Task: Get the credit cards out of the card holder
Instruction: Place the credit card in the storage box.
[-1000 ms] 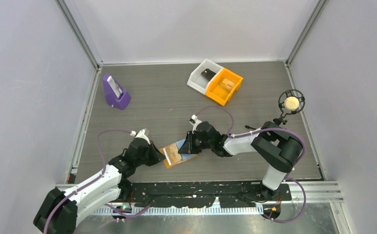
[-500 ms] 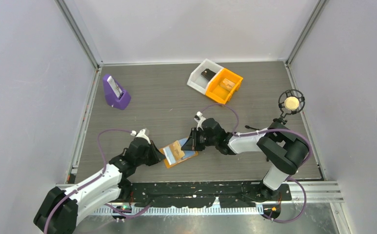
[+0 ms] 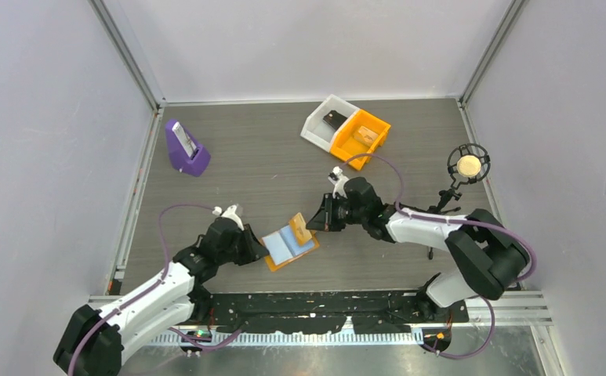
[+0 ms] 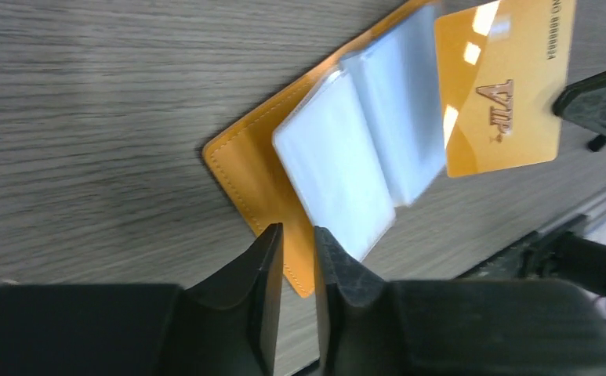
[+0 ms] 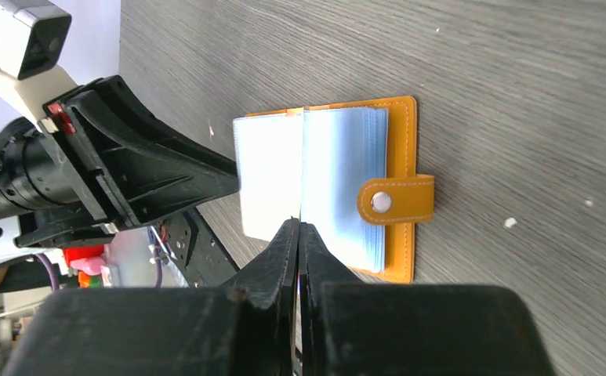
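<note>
Tabletop [image 3: 244, 172] | card holder [image 3: 282, 249] open | right jaws clamp gold card [image 3: 301, 229] by edge

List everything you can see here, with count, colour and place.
card holder: one, orange with light blue sleeves, open, front centre
card: one, gold, above the holder, in the right gripper
stand: one, purple, far left
white bin: one, white, far centre, dark item inside
orange bin: one, orange, beside the white bin, tan item inside
ring mount: one, black with yellow disc, right side
table: one, grey wood grain
left gripper: one, black, at the holder's left edge
right gripper: one, black, shut on the card
</note>
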Controlling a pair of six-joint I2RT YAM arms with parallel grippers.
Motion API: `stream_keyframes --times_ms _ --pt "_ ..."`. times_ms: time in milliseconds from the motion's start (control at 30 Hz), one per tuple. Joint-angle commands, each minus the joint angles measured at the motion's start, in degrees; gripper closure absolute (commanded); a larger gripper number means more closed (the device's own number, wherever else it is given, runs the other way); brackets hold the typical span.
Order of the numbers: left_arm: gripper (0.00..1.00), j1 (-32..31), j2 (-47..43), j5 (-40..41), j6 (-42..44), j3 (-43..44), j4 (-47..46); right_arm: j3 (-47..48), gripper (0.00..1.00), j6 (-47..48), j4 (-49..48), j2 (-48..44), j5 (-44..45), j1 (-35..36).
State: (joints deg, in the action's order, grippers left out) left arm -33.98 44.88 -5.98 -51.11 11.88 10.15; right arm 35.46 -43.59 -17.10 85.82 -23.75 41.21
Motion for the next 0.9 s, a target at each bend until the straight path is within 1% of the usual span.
stream_keyframes --times_ms 0,33,100,267,400,533,633,667,800,867 --pt "0.68 0.24 -2.87 -5.04 1.16 5.52 1.35 3.29 0.95 7.58 6.97 -5.55 -2.62 -1.57" --pt "0.61 0.23 -3.39 -5.77 1.11 6.46 1.74 4.22 0.95 8.14 8.44 -5.96 -4.07 -1.70" --pt "0.53 0.23 -4.32 -6.59 1.60 8.60 3.10 5.52 0.95 9.64 10.12 -6.99 -7.37 -1.96" --pt "0.41 0.23 -5.78 -7.06 4.96 14.43 7.75 7.59 0.95 11.35 12.48 -9.31 -14.56 -2.10" --pt "0.34 0.23 -6.50 -8.13 7.94 16.57 7.60 7.56 0.95 10.52 11.45 -10.19 -20.83 -1.99" --pt "0.30 0.24 -7.25 -11.72 9.11 16.76 4.52 6.98 0.95 10.09 9.97 -11.81 -24.48 -1.98" --pt "0.29 0.23 -6.91 -14.32 9.19 16.68 1.82 5.82 0.95 7.99 6.21 -12.50 -27.06 -1.99" --pt "0.29 0.24 -6.73 -15.01 9.19 16.69 1.20 5.20 0.95 7.55 4.19 -12.60 -28.50 -1.92" --pt "0.29 0.23 -6.46 -18.27 8.46 16.17 -2.04 4.93 0.95 6.87 2.77 -12.93 -30.83 -1.72" --pt "0.34 0.23 -6.68 -20.27 6.34 14.90 -6.39 4.92 0.95 6.93 2.41 -12.77 -31.84 -1.71"
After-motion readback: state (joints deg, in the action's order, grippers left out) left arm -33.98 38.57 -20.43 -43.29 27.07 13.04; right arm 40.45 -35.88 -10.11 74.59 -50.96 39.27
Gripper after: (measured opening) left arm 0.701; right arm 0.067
